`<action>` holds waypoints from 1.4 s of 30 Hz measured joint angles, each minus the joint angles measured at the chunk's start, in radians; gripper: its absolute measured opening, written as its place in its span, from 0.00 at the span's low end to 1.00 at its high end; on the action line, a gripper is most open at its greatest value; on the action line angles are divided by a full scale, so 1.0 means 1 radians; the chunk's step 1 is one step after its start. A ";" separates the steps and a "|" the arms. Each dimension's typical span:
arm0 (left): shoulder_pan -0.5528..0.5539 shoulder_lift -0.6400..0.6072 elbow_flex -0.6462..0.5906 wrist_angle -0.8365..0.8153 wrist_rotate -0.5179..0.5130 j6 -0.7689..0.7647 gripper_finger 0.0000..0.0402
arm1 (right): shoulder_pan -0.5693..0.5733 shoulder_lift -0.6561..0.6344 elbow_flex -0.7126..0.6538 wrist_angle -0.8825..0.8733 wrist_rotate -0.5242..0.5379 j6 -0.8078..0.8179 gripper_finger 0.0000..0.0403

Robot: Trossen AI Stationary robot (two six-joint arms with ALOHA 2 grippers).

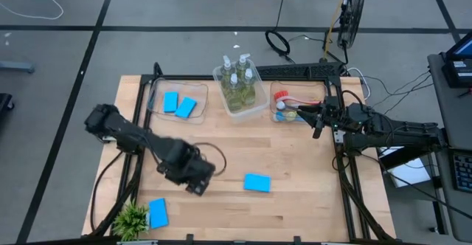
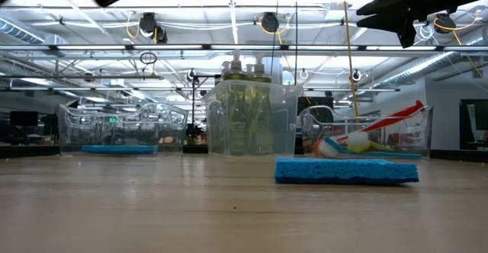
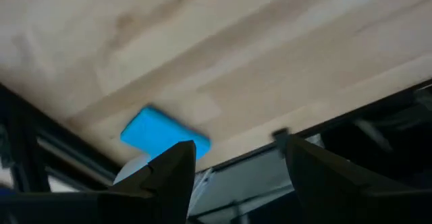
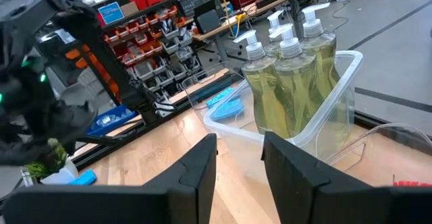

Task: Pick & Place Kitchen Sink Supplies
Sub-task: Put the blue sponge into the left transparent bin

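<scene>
The left claw, fingers apart and empty, hovers over the surface. The nearest loose blue sponge lies by the plant, long axis up-down in the overhead view. The right claw, narrowly open, waits by the brush bin.

Overhead, table-level, two wrist views — shared table

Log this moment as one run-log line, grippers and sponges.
left gripper: open, empty, mid-table | right gripper: open, empty, by brush bin | blue sponges: two binned, two loose
</scene>
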 joint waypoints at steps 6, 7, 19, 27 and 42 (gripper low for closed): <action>-0.099 0.069 -0.020 0.002 0.062 -0.089 0.57 | 0.000 0.000 0.000 0.000 0.000 0.000 0.27; -0.112 0.076 -0.020 0.007 0.066 -0.115 0.57 | 0.000 0.000 0.000 0.000 0.000 0.000 0.27; -0.243 0.079 -0.065 0.127 0.008 -0.410 0.57 | 0.000 0.000 0.000 0.000 0.000 0.000 0.27; -0.291 0.079 -0.212 0.261 0.067 -0.536 0.57 | 0.000 0.000 0.000 0.000 -0.002 0.000 0.27; -0.332 0.075 -0.385 0.479 0.112 -0.598 0.57 | 0.000 0.000 0.000 0.000 -0.003 0.000 0.27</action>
